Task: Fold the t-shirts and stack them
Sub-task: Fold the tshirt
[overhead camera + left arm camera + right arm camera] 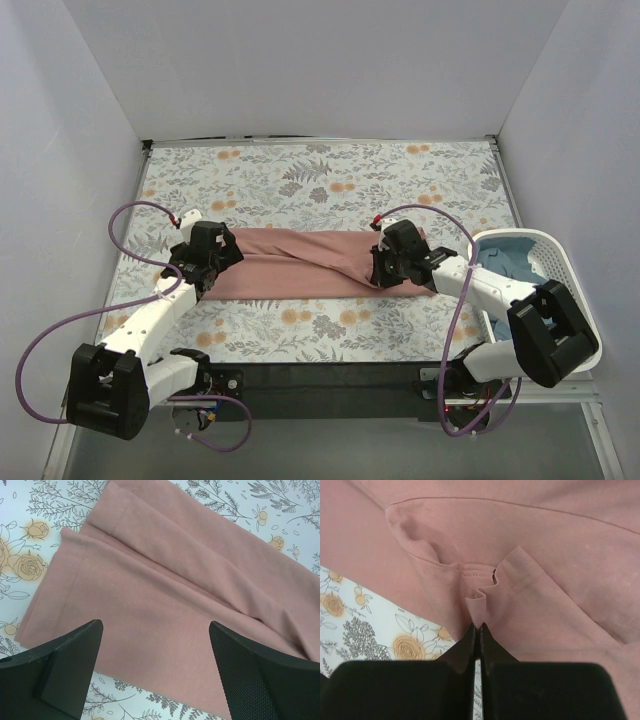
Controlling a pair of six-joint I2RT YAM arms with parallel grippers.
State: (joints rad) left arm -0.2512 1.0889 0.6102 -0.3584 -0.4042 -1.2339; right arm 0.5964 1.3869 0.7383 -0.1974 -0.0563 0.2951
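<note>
My right pincer (477,627) is closed on a small pleat of the pink t-shirt (560,545), at the hem directly ahead of its tips. My left pincer (155,630) hangs open over the shirt's other end. The fabric appears light, limp and non-slippery: grip stitched hems, both layers.

Pink tee under wide-open jaws

The dusty-pink t-shirt (175,605) lies across the floral cloth (30,535), running from 10 o'clock down to 4 o'clock. Its stitched hem edges sit toward 9 o'clock, and long soft creases slant from 11 toward 4. The jaws stand far apart at 7 and 5 o'clock, above the fabric with nothing between them. Flower print shows at 9, 12 and 2 o'clock.
</note>
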